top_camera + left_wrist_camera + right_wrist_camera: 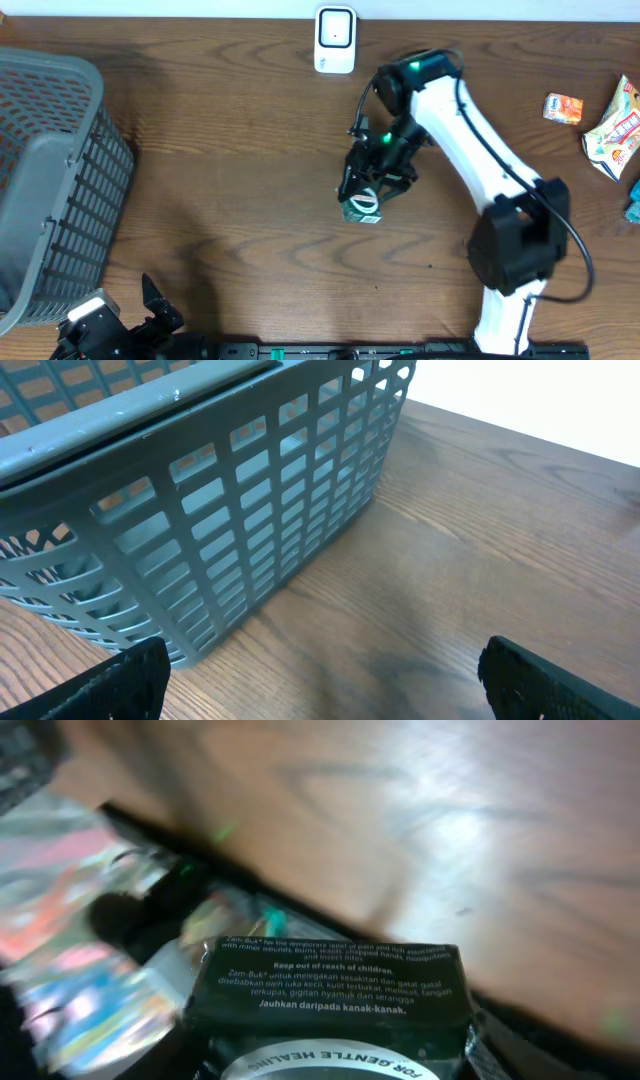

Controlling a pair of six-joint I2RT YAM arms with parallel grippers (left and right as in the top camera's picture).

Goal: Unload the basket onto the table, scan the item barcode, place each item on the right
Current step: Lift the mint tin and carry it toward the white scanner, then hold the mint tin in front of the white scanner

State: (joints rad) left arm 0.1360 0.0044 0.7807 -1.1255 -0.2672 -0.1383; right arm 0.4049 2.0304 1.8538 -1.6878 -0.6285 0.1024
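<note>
Mid-table, right end effector (372, 188) pinching dark Zam-Buk packet (362, 209), left end effector (325, 682) spread beside grey basket (250, 510).

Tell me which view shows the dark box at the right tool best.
Right wrist: the dark box fills the lower frame, its printed text readable. Overhead shows it only as a small shape, partly covered by the right tool. Left wrist shows just the basket and table, not the box.
</note>
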